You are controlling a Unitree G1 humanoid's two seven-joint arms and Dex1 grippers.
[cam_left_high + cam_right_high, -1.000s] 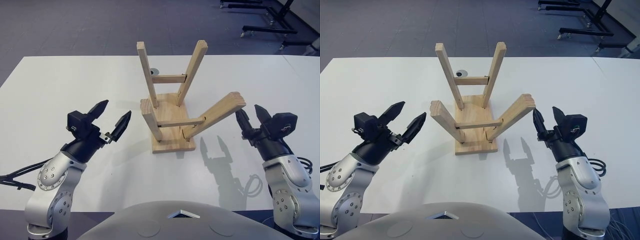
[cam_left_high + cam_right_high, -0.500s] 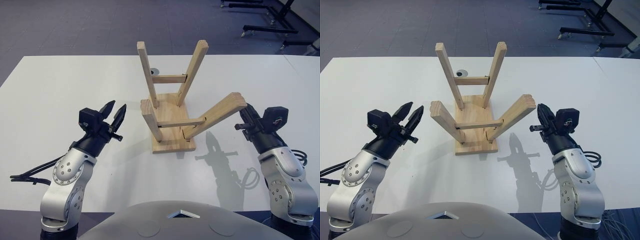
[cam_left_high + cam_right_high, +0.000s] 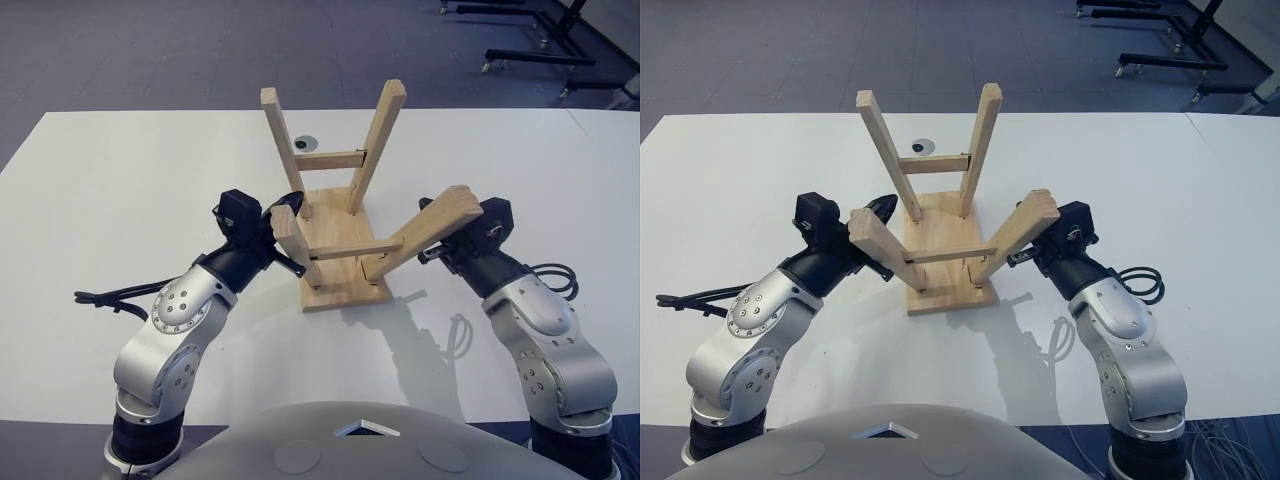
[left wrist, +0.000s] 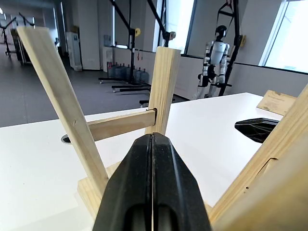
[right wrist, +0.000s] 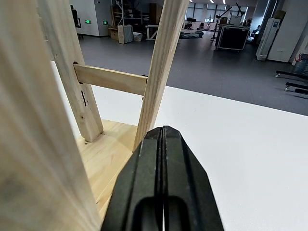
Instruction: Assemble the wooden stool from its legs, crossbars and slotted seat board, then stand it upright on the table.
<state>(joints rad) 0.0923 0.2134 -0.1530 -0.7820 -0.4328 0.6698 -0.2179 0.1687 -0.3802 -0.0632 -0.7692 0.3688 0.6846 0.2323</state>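
Stool (image 3: 335, 235) upside down mid-table (image 3: 120, 170) in the head view: seat board (image 3: 345, 292) flat on the white top, four legs in the air. The two far legs (image 3: 283, 140) stand fairly straight with a crossbar (image 3: 335, 158) between them. The near left leg (image 3: 297, 248) and near right leg (image 3: 425, 232) splay outward, joined by the near crossbar (image 3: 355, 247). Our left hand (image 3: 284, 204) sits right at the top of the near left leg, and our right hand (image 3: 437, 250) is tucked against the outer side of the near right leg.

Left wrist view next: both fingers (image 4: 132, 192) pressed together with only a seam between them and nothing held, the near leg just beside them.

Right wrist view, same story: fingers (image 5: 144, 192) closed tight and empty, the near right leg alongside.

We'd judge this bare wood light and stiff, but smooth enough to slip between hard fingers. The slotted joints look like push fits, so a pull on a splayed leg could work it loose. Low on a leg, near the seat, seems the safest hold for turning it over.
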